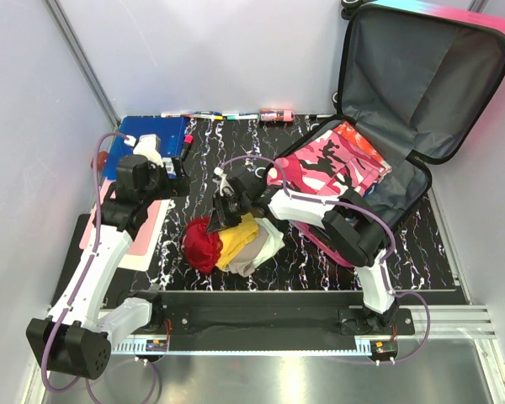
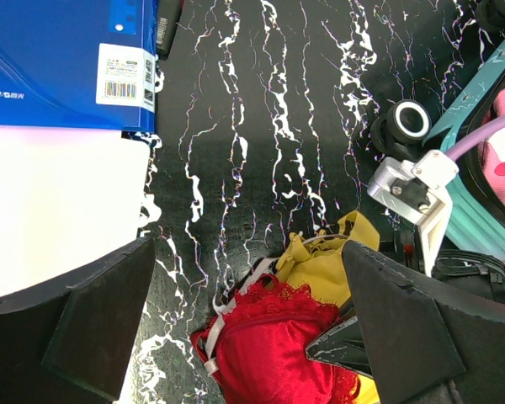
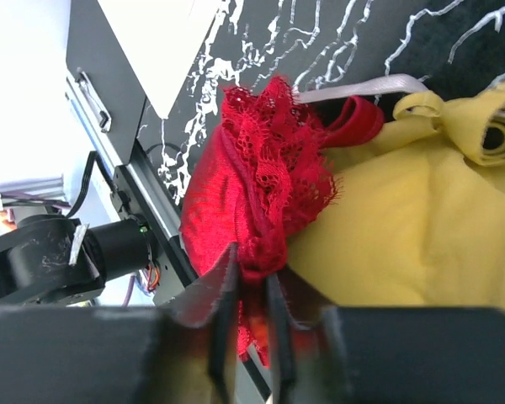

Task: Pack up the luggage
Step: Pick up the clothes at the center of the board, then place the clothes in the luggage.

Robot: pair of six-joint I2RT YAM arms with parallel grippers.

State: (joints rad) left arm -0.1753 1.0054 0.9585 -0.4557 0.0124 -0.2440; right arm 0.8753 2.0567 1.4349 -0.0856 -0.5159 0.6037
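- The luggage (image 1: 417, 80) lies open to the right of both grippers and farther from the arm bases. Its lid stands up and its grey lining shows.
- Packed so far, as far as can be seen: one pink camouflage garment (image 1: 330, 164) lies in the lower half of the case, beyond the right arm's forearm.
- Left to pack, by my reading: a small heap on the black marbled mat (image 1: 421, 244), outside the case. It holds a red lace garment (image 3: 261, 185), a yellow garment (image 3: 421, 227) touching it, and a white garment (image 1: 268, 244) on the heap's suitcase side. The task looks to be in its early-to-middle part.
- The right gripper (image 3: 251, 282) is down on the heap. Its fingers (image 3: 223, 299) are drawn almost together, with a fold of the red lace pinched in the narrow gap between them. The rest of that garment spreads out ahead of the tips, and the yellow cloth lies just beside them.
- Whether the red piece is lifted off the mat I cannot tell.
- The left gripper (image 2: 248, 248) hangs above the mat with its fingers (image 2: 93, 328) spread wide, holding and touching nothing.
- Below and between the left tips lie the red and yellow pieces. A blue folder (image 2: 50, 59) lies ahead of its left finger.
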